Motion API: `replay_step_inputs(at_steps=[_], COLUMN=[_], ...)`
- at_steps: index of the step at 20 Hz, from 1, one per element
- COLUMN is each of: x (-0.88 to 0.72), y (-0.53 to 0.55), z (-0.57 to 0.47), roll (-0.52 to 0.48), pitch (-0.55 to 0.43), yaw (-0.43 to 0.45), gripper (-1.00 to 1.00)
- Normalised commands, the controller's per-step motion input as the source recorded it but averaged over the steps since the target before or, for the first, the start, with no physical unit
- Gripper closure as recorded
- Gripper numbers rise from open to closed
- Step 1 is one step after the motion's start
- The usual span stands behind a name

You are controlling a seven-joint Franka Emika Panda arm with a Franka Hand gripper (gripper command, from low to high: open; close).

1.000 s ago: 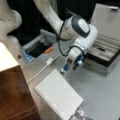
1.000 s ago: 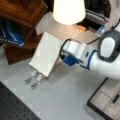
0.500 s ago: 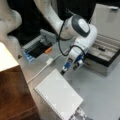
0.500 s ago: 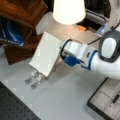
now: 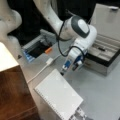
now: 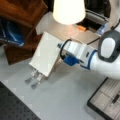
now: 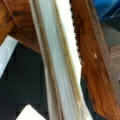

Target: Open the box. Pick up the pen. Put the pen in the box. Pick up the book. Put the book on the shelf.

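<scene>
The gripper (image 5: 62,73) is opening at one edge of the white book (image 5: 58,96), which stands tilted beside the shelf (image 6: 21,13); its fingertips are hidden behind the cover. The box (image 5: 106,53) stands open with the pen (image 5: 101,48) a dark blur inside. The wrist view shows only the book's page edges (image 7: 60,62) against brown wood.

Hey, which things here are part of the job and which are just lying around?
Part of the job:
- book, at the opening hand
- box, open
- pen, in the box
- shelf

Lying about:
- white cable
- orange object
- lamp
</scene>
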Motion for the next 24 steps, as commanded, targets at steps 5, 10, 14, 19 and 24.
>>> replay_step_inputs(at_steps=[5, 10, 14, 19, 24], x=[0.02, -0.04, -0.11, -0.08, -0.03], y=[-0.19, -0.2, -0.11, -0.06, -0.09], z=[-0.2, -0.19, -0.18, -0.16, -0.15], roll=[-0.27, -0.243, -0.214, -0.197, -0.163], pitch=[-0.167, -0.177, -0.18, -0.19, -0.199], yaw=[0.108, 0.136, 0.132, 0.144, 0.179], gripper=[-1.0, -1.0, -1.0, 1.0, 1.0])
